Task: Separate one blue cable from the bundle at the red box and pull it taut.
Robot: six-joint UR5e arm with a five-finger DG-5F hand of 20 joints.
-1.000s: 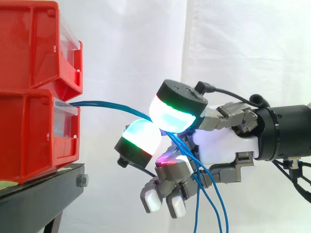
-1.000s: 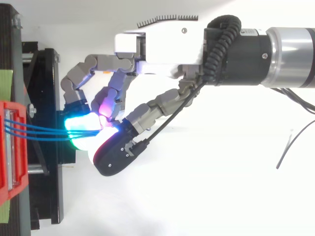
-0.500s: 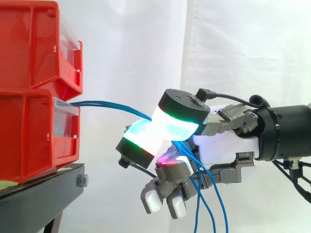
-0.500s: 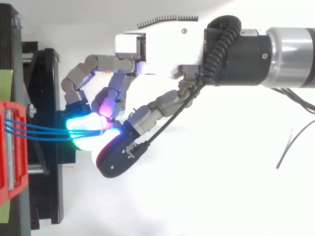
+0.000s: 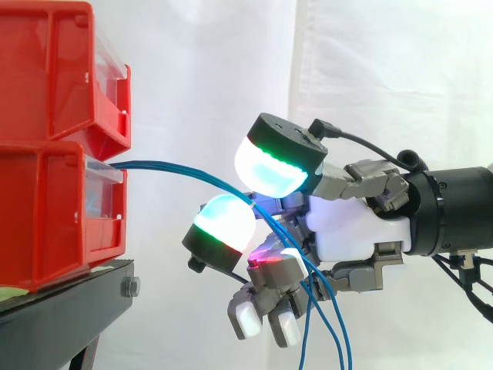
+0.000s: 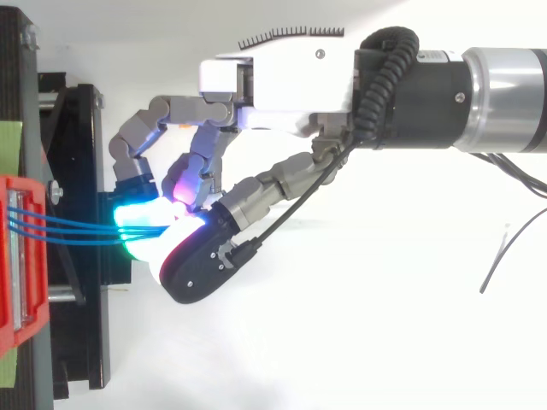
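The two stacked red bins (image 5: 46, 154) sat on the black stand (image 5: 69, 301) at the left, giving the blue cables (image 5: 177, 167) a fixed anchor. The cables left the front of the lower bin together and arched, slack, toward the hand (image 5: 350, 231). The hand hung just off the stand's edge with its fingers curled, so that two glowing pads (image 5: 269, 169) stood apart above and below the bundle. Past the pads the cables drooped loose. No single strand looked separated, so I judged the sorting unfinished.
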